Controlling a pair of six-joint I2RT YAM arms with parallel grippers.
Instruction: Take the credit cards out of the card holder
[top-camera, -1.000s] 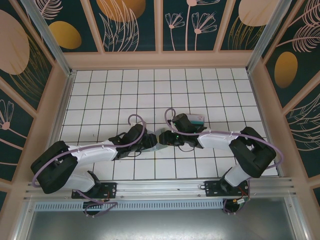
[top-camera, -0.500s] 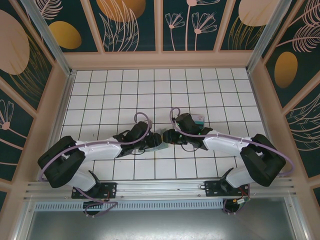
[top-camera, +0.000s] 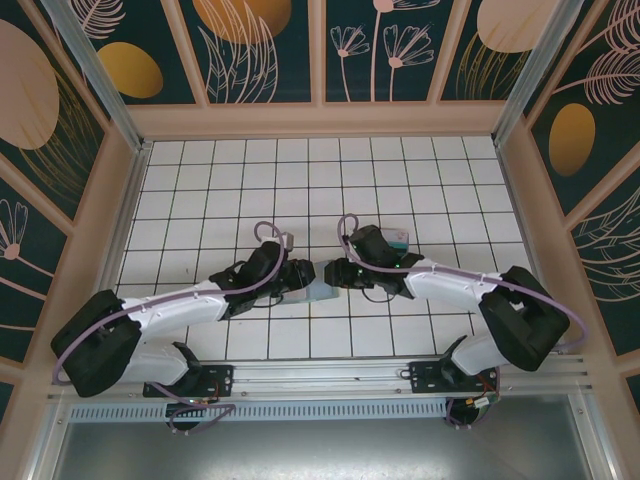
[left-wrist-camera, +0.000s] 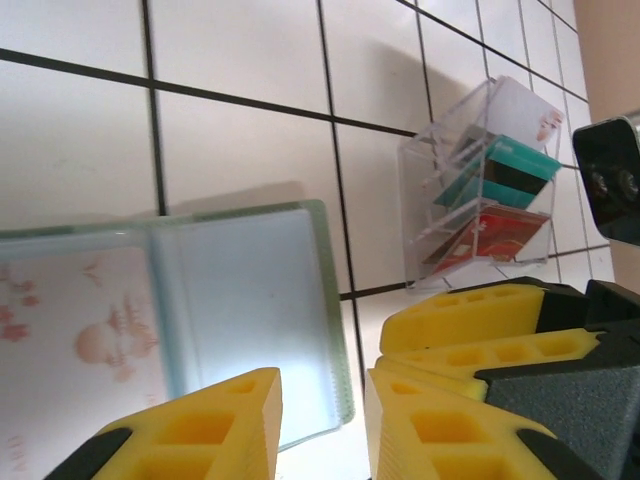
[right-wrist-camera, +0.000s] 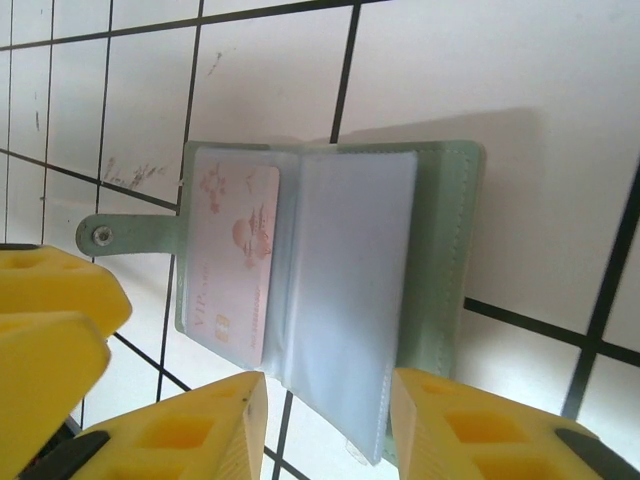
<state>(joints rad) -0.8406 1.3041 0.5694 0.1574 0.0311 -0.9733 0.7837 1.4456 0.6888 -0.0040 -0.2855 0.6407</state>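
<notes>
The sage-green card holder (top-camera: 322, 291) lies open on the tiles between my two grippers. Its strap tab (right-wrist-camera: 100, 235) sticks out to one side. A white card with pink print (right-wrist-camera: 235, 260) sits in one half, and bluish clear sleeves (right-wrist-camera: 350, 290) cover the other. My left gripper (left-wrist-camera: 322, 425) is partly shut, its yellow fingers on either side of the holder's (left-wrist-camera: 250, 300) corner. My right gripper (right-wrist-camera: 328, 425) is open over the sleeves' edge. Teal and red credit cards (left-wrist-camera: 495, 170) stand in a clear rack.
The clear rack (top-camera: 398, 238) stands just behind my right wrist. The two grippers (top-camera: 305, 280) (top-camera: 330, 272) face each other almost touching. White tiled floor stretches to the back and both sides, bounded by beige walls.
My left arm has drawn its elbow back to the left and the wrist has turned. The right arm has hardly moved. Both grippers stay at the holder.
</notes>
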